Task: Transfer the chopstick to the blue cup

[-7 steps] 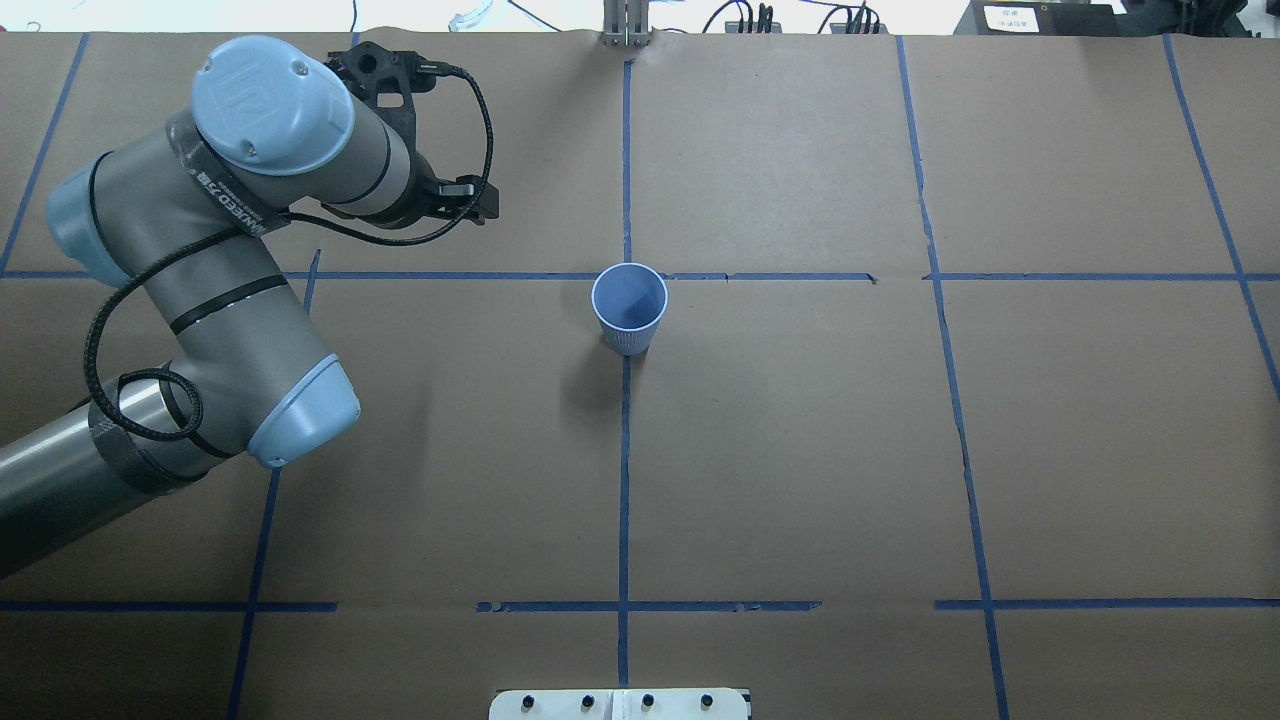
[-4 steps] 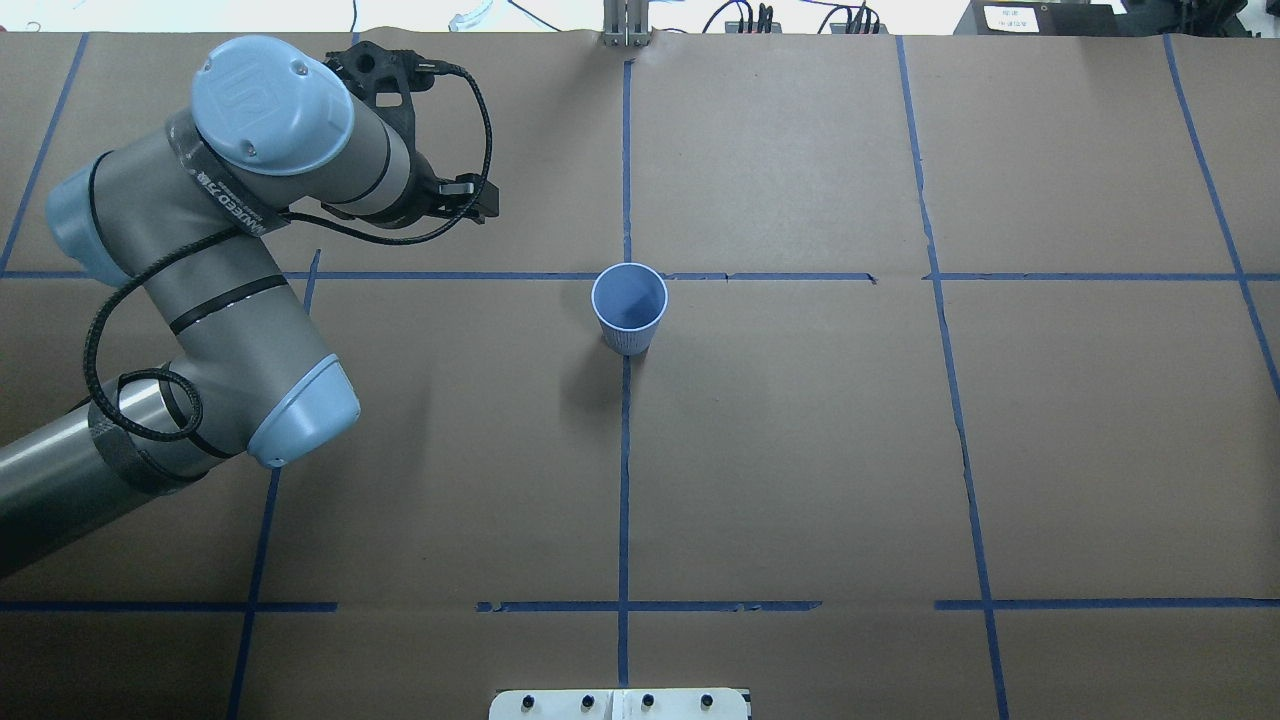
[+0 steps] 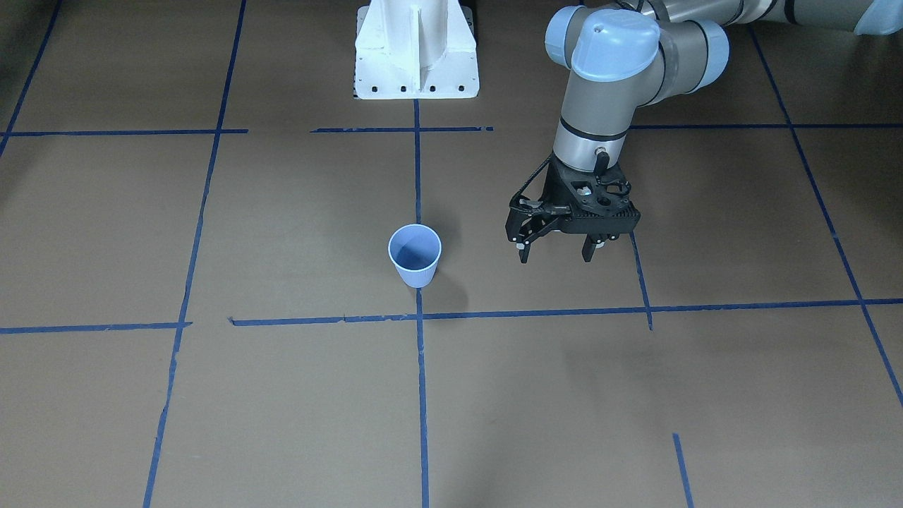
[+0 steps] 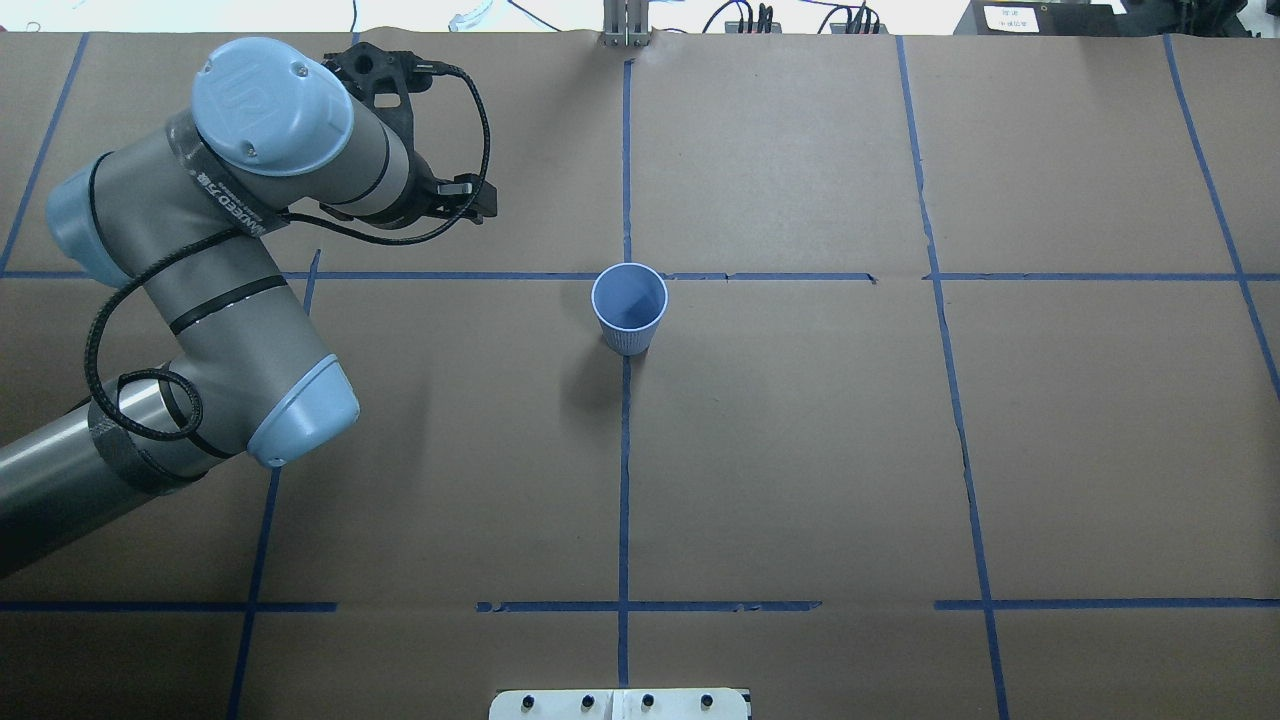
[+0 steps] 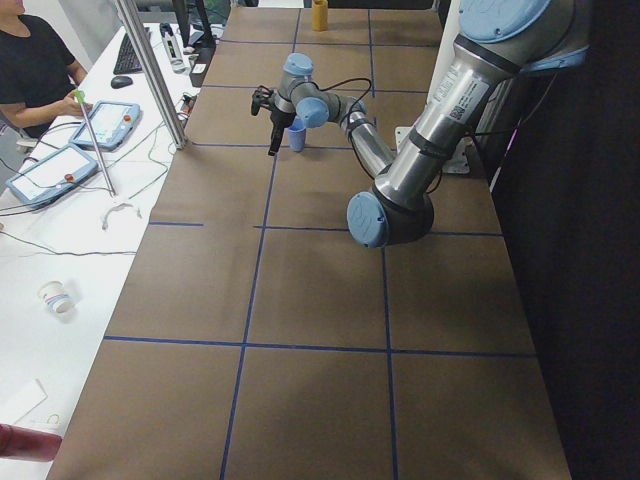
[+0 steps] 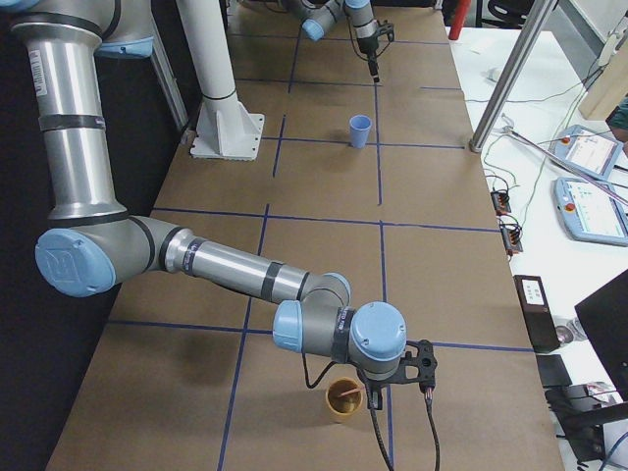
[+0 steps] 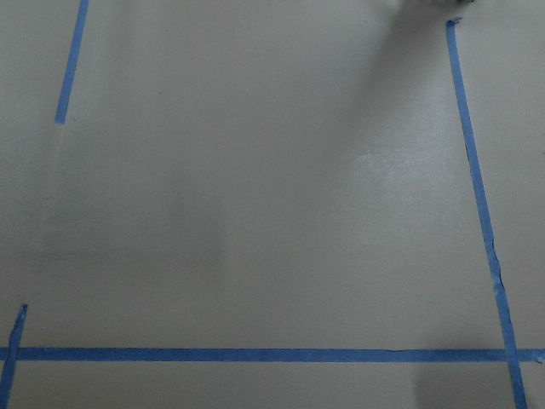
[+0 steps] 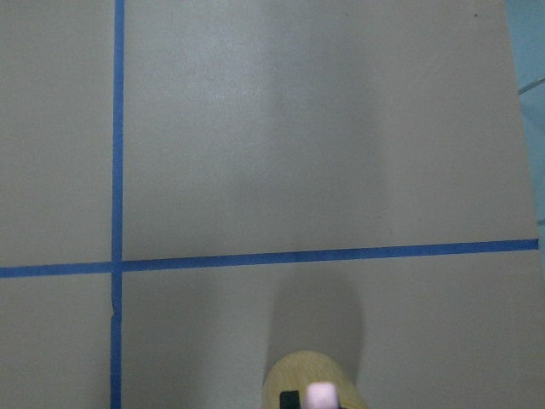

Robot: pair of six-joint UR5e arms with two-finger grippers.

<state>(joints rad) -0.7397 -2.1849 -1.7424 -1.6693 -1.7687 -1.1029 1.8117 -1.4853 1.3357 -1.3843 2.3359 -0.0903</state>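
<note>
The blue cup [image 3: 415,255] stands upright and empty at the table's middle, also seen from overhead [image 4: 629,308]. My left gripper [image 3: 555,254] hangs open and empty above the table, beside the cup and apart from it; overhead, the arm hides most of it [image 4: 478,203]. The right gripper [image 6: 397,394] shows only in the exterior right view, at the table's right end, next to a tan cup [image 6: 343,397]; it is nearly shut. A pinkish chopstick [image 6: 346,393] is held by the right gripper, its lower end in the tan cup. Its pink end [image 8: 322,394] shows in the right wrist view.
Blue tape lines cross the brown table cover. The white robot base [image 3: 416,49] stands at the table's near edge. A metal post [image 6: 510,78] and a bench with tablets [image 6: 589,186] lie beyond the far edge. A person [image 5: 35,60] sits there.
The left gripper has not moved in the overhead view. The blue cup has not moved.
</note>
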